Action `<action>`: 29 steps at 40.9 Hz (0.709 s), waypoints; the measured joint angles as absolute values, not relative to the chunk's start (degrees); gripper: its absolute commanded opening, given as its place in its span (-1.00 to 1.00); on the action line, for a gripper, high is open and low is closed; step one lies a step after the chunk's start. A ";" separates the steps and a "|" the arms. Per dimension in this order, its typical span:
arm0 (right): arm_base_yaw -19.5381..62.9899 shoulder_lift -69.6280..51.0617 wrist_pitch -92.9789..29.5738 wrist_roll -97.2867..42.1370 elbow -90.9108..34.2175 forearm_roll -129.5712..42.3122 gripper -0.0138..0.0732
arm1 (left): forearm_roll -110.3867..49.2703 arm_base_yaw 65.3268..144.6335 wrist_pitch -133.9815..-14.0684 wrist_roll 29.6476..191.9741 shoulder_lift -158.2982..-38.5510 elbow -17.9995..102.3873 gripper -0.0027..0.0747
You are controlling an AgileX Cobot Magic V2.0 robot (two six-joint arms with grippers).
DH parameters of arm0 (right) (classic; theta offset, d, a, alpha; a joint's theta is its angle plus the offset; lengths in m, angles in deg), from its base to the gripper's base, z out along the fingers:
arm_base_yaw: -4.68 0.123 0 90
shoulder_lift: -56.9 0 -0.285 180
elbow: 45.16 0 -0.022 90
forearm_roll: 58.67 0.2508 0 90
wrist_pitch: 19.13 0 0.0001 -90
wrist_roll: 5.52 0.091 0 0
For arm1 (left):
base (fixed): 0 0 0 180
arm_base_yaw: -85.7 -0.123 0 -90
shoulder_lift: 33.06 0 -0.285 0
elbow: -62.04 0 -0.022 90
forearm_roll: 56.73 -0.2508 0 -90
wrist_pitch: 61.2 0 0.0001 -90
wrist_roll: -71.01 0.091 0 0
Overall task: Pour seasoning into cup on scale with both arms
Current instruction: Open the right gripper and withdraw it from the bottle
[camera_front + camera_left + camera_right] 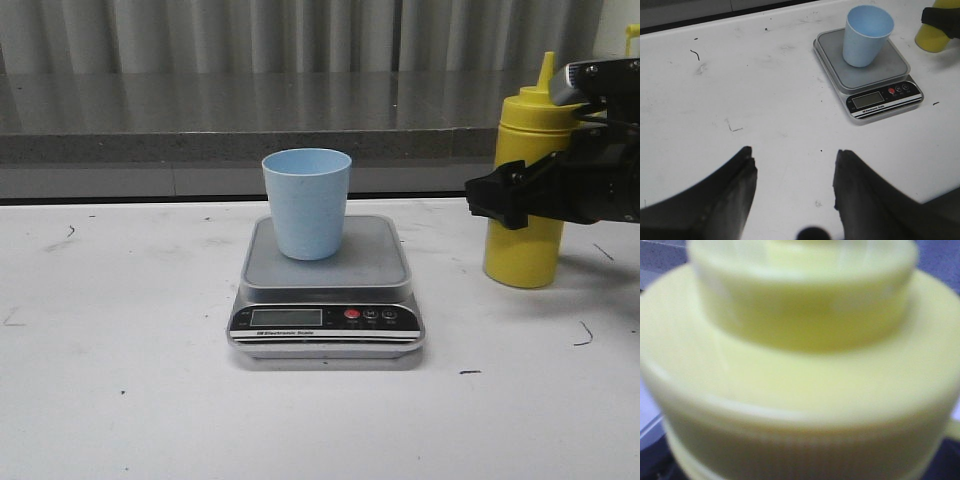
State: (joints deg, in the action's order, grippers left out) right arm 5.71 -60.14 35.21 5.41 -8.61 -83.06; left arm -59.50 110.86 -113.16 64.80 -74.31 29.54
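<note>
On the tabletop (120, 400) centre sits the scale (326, 300), with the cup (306, 203) upright on its platform, mouth open and empty as far as you can see. Off to the robot's right of the scale, well apart from it, stands the bottle (523, 245), upright, long axis vertical, nozzle pointing up.

Your right hand (500, 205) is level with the bottle's body, reaching in from the right edge of the front view, fingers across the front of the bottle. You cannot tell whether it is clamped on the bottle or just around it; the right wrist view is filled by the blurred yellow shoulder and cap, so the camera is very close but no fingers show there.

Your left hand (792, 170) hangs over bare tabletop with its fingers (740, 175) apart, holding nothing, and the scale lies well ahead of it and toward the bottle's side.

Key relation: the bottle is right at the right hand, so that arm is far nearer. From the bottle, the cup lies toward the robot's left, so the pour likely means carrying the bottle that way and tipping the nozzle over the cup's rim.
</note>
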 measured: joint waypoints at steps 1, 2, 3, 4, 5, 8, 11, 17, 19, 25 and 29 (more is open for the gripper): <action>5.71 -59.33 34.82 5.41 -7.96 -83.06 0.84 | -59.50 110.86 -113.16 64.80 -74.31 29.54 -0.01; 5.71 -58.67 34.46 5.41 -7.43 -83.06 0.84 | -59.50 110.86 -113.16 64.80 -74.31 29.54 -0.01; 5.71 -57.95 34.09 5.41 -6.86 -83.06 0.84 | -59.50 110.86 -113.16 64.80 -74.31 29.54 -0.01; 5.71 -56.95 33.57 5.41 -6.05 -83.06 0.84 | -59.50 110.86 -113.16 64.80 -74.31 29.54 -0.01; 5.71 -56.18 33.10 5.41 -5.42 -83.06 0.84 | -59.50 110.86 -113.16 64.80 -74.31 29.54 -0.01; 5.71 -53.40 31.11 5.41 -3.31 -82.92 0.84 | -59.50 110.86 -113.16 64.80 -74.31 29.54 -0.01; 5.71 -50.26 28.30 5.41 -1.06 -81.98 0.84 | -59.50 110.86 -113.16 64.80 -74.31 29.54 -0.01; 5.83 -43.26 19.16 8.05 2.10 -79.73 0.84 | -59.50 110.86 -113.16 64.80 -74.31 29.54 -0.01; 6.21 -40.72 14.08 9.81 2.53 -79.39 0.84 | -59.50 110.86 -113.16 64.80 -74.31 29.54 -0.01; 9.85 -29.72 -5.90 16.26 2.65 -78.26 0.84 | -59.50 110.86 -113.16 64.80 -74.31 29.54 -0.01; 13.79 -23.64 -18.72 17.57 1.50 -78.06 0.84 | -59.50 110.86 -113.16 64.80 -74.31 29.54 -0.01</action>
